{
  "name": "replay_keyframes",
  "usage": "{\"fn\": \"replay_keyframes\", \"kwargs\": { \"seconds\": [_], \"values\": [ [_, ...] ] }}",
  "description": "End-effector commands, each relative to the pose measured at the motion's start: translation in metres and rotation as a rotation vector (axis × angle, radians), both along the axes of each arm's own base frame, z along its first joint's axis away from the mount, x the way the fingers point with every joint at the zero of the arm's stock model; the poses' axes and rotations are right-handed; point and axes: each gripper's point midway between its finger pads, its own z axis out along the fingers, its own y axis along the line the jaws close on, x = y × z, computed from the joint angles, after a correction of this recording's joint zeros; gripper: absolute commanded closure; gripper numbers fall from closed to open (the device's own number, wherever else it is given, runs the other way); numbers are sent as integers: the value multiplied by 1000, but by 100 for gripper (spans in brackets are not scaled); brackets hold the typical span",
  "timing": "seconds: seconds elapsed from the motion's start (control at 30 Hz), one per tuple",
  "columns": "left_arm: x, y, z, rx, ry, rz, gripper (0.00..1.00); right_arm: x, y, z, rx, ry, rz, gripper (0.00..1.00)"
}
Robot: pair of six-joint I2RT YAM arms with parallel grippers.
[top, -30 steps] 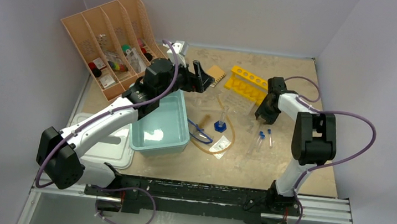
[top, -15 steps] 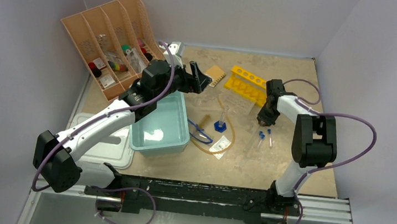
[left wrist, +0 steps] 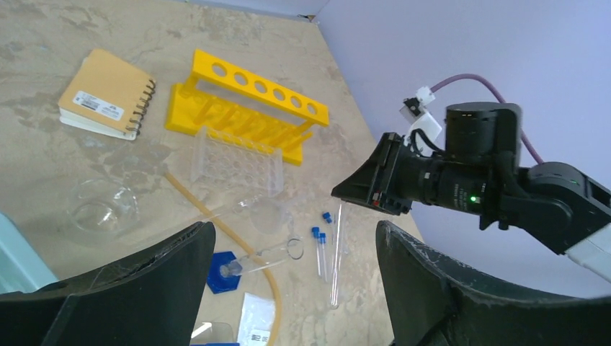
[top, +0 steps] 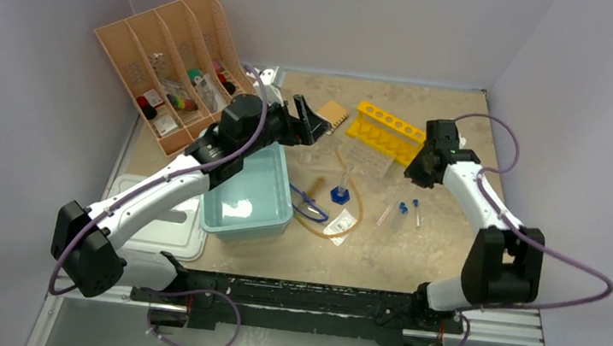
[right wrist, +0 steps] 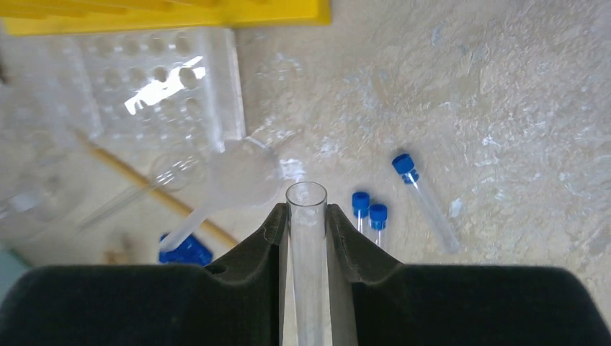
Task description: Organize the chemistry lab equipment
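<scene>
While the right tool [right wrist: 306, 220] is closed on a clear uncapped tube [right wrist: 306, 288], pinched aslant btwn its fingers, it hangs above the surface [top: 450, 248] just in front of the yellow rack [top: 389, 130], near its right end. Left tool [left wrist: 295, 231] is spread wide w/ nothing in it, hovering over the far edge of the tub [top: 242, 222].

Loose on the surface below lie three capped tubes [right wrist: 377, 213], a clear rack [right wrist: 144, 86], a standing cylinder [left wrist: 263, 254], amber tubing [top: 323, 231] and goggles [top: 310, 208].

Step in hand, prob.: carrying the tube to a rack. Next move likely calls for lining the tube's lower end over one hole, turning it vertical, lowering gently, then opening the fingers. Glass looks thin and slick, so a tilt could jam it or let it slip. Most equipment isn't sorted yet.
</scene>
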Motion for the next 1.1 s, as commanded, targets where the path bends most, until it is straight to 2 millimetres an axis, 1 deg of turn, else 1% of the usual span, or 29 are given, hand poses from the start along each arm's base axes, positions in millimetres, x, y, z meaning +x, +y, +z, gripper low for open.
{"fn": "replay_keyframes", "kwargs": {
  "seconds": [0.0,0.1,0.17,0.23,0.37,0.4,0.5,0.57,0.67,0.73,0.83,0.93,1.0,1.07],
  "values": [
    [-9,-13,33,-93,-29,-45,19,-8,7,52,45,-92,22,82],
    [-13,-23,40,-113,-25,-75,19,-13,10,90,66,-187,47,82],
    [-12,-32,36,-110,24,-56,19,-15,14,119,91,-272,68,82],
    [-16,-46,25,-89,100,-65,20,-17,20,150,124,-350,90,82],
    [-36,-95,20,-122,143,-183,21,-20,35,196,205,-456,135,83],
    [-42,-107,23,-141,134,-221,22,-20,39,206,226,-478,149,83],
    [-62,-138,18,-152,142,-343,22,-22,49,231,279,-526,184,83],
    [-78,-153,14,-155,153,-436,22,-24,53,240,302,-541,200,84],
    [-96,-165,16,-167,134,-531,23,-25,60,247,337,-549,222,85],
    [-101,-168,19,-173,114,-549,24,-26,64,249,358,-553,238,85],
    [-100,-168,15,-166,107,-536,27,-27,70,252,383,-560,269,85],
    [-99,-169,10,-155,113,-536,36,-29,75,252,396,-563,299,86],
    [-100,-170,8,-146,107,-547,48,-30,79,252,411,-557,324,86],
    [-100,-171,7,-128,97,-558,57,-30,81,250,420,-551,338,86]
  ]
}}
